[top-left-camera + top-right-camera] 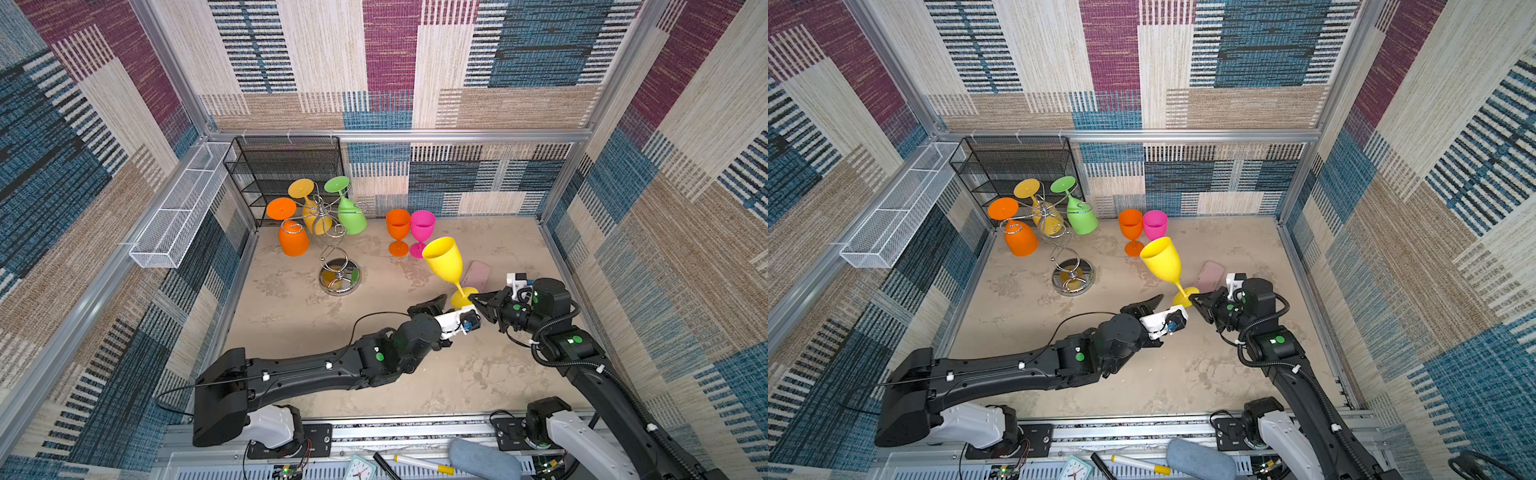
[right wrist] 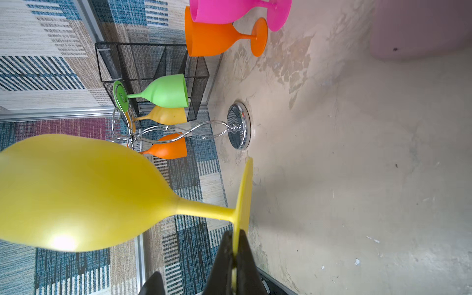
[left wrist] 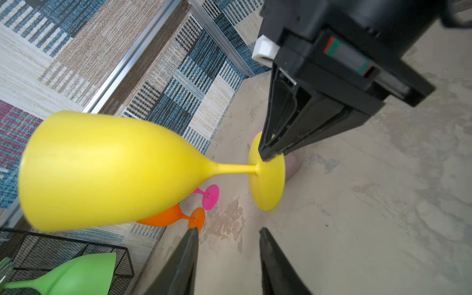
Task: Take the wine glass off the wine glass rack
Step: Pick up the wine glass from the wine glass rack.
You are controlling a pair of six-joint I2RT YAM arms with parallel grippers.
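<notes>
The right gripper (image 2: 236, 233) pinches the foot of the tilted yellow wine glass (image 1: 444, 258). The left gripper (image 3: 228, 229) stands spread and empty beside it, apart from the wine glass rack (image 1: 340, 281).

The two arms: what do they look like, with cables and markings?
Both arms are black, with white housings at their bases and green round dots on the joints. The left arm carries a thin black cable held by white clips. The right arm has a corrugated black hose. Both end in tapered black jaws.
</notes>
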